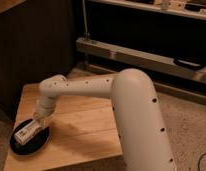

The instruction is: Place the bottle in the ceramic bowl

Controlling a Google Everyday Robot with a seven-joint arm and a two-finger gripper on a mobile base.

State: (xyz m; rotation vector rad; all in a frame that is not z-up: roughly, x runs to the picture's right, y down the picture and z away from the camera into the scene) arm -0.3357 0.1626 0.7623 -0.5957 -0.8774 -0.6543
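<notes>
Over the ceramic bowl (30,142), at the near left corner of the wooden table (81,125), I see my gripper (35,124) reaching down from the white arm (96,87). The bottle (27,131) lies tilted across the bowl's inside, its lower end toward the bowl's left rim and its upper end right at the gripper. Whether the gripper is clasping or has let go, I cannot tell.
</notes>
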